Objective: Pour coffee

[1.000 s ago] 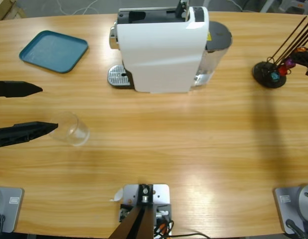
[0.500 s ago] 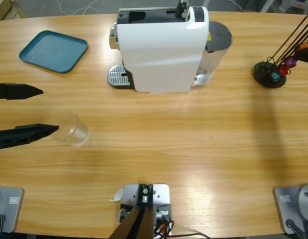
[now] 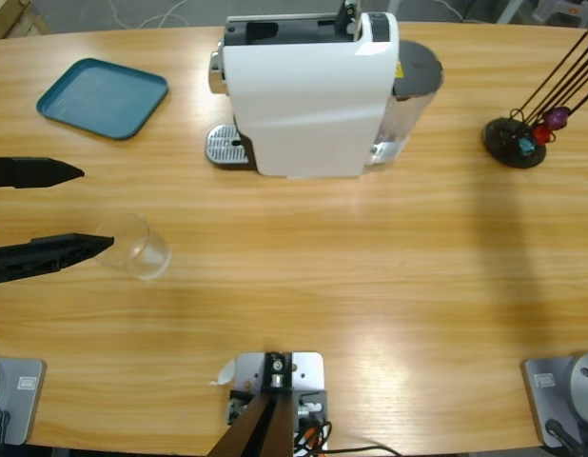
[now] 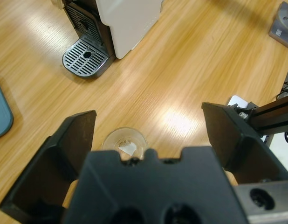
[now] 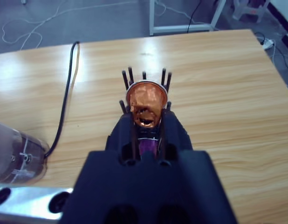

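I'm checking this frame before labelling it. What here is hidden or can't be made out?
- Right gripper: out of the high view, past the right edge; the wrist view shows it shut on an orange capsule.
- Capsule rack: its rods run off the high view's edge; in the right wrist view the gripper covers most of it.
- Glass: its near rim sits behind the left gripper body.
- Tray: cut by the left wrist view's edge.

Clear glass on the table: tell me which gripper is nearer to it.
Left. The left gripper is open with the clear glass just ahead of its jaws; the right gripper is away at the capsule rack, holding an orange capsule.
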